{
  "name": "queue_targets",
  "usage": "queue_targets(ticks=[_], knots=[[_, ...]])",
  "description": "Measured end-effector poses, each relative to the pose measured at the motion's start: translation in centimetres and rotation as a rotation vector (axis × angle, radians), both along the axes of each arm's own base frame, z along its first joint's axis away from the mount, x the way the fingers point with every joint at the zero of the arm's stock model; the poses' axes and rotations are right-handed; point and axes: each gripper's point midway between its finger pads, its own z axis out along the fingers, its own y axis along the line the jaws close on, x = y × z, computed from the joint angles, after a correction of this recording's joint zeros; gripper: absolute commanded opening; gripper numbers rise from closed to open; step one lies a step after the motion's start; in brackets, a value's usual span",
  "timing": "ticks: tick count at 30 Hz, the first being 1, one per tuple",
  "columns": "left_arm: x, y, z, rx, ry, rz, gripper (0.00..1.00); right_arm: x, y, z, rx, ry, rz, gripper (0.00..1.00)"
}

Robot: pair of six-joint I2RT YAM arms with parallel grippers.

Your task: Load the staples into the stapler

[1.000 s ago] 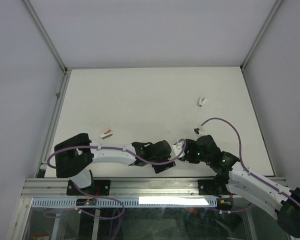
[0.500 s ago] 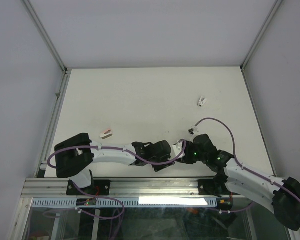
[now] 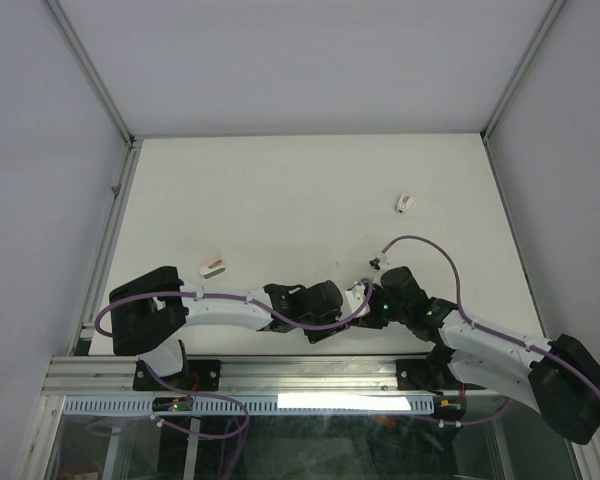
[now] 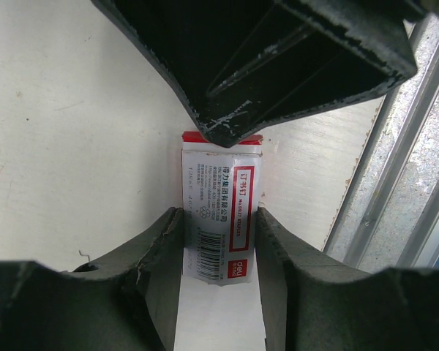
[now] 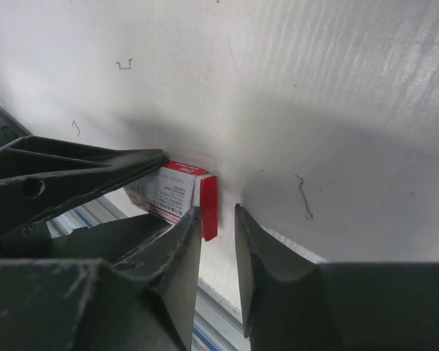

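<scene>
The staples box [image 4: 218,183], white with a red label, lies flat on the table between my left gripper's [image 4: 219,213] pads, which press its two long sides. Its red end flap [image 5: 209,197] stands between my right gripper's [image 5: 218,212] fingertips. That flap touches one finger, and a gap shows to the other. In the top view both grippers meet over the box [image 3: 357,293] near the table's front edge, left gripper [image 3: 342,303] facing right gripper [image 3: 368,301]. The stapler is out of view.
A small pink oblong [image 3: 212,266] lies front left and a small white one [image 3: 405,204] further back on the right. Bent loose staples [image 5: 301,196] lie on the table. The aluminium rail [image 3: 310,375] runs just in front of the grippers. Side walls enclose the table.
My right arm has slid left until its fingertips reached the box's red end, and its jaws have narrowed. The left jaws have closed onto the box's sides.
</scene>
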Motion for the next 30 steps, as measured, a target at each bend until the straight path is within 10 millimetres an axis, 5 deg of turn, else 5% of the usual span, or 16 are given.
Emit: queue_targets(ticks=[26,30], knots=[[0.0,0.1,0.0,0.003,0.002,-0.001,0.39,-0.5,1.0,-0.3,0.007,-0.002,0.046,0.23],[-0.1,0.1,0.0,0.007,0.004,-0.001,0.39,-0.5,1.1,-0.3,0.008,-0.004,0.051,0.13]])
